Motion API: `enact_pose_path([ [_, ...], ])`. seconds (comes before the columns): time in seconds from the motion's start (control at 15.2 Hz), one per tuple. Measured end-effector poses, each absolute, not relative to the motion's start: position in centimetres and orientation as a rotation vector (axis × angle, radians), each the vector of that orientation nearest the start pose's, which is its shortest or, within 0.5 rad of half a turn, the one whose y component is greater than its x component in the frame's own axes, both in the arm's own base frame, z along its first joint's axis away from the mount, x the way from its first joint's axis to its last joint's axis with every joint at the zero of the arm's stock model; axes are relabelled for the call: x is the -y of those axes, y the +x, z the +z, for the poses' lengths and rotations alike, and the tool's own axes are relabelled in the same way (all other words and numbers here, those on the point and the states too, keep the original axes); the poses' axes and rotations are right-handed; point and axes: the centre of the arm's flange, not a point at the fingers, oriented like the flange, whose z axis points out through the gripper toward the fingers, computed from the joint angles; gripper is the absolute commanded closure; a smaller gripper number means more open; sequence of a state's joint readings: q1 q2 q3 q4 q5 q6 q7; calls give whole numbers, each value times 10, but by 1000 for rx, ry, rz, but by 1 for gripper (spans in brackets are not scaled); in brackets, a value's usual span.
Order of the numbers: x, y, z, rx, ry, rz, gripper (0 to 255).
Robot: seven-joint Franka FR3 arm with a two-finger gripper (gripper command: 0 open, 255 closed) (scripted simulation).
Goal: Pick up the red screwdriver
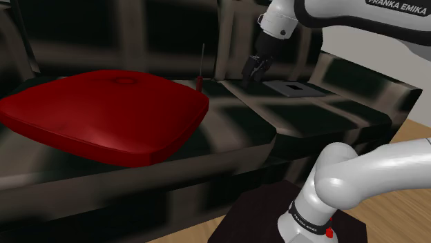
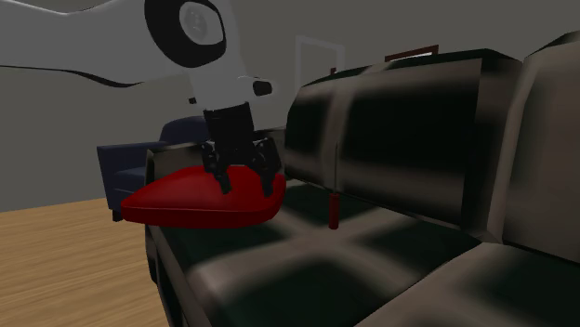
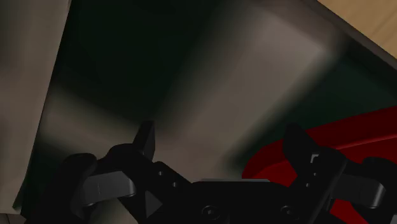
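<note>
Black two-finger gripper (image 1: 253, 69) (image 2: 246, 181) (image 3: 221, 140) spread wide, holding nothing, hanging above the dark striped sofa seat (image 1: 235, 121). Near it but apart, the slim red screwdriver (image 1: 199, 81) (image 2: 333, 202), upright, handle down, at the foot of the backrest (image 2: 400, 111), just beside a corner of the big red square cushion (image 1: 103, 110) (image 2: 191, 202). Probably easy to knock flat by touching with one finger first. Also some danger of pushing into the cushion or the backrest, or of slipping on the thin shaft.
</note>
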State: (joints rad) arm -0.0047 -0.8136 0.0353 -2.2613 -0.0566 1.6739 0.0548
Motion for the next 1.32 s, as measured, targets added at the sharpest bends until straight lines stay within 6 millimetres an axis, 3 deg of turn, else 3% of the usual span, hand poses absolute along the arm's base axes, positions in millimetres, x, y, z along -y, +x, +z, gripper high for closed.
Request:
enact_pose_path([
  [0.26,12,326,651,-3,-3140,-393,0],
  [1.06,122,451,622,253,-2822,-529,0],
  [1.32,153,504,612,329,-2713,-567,0],
])
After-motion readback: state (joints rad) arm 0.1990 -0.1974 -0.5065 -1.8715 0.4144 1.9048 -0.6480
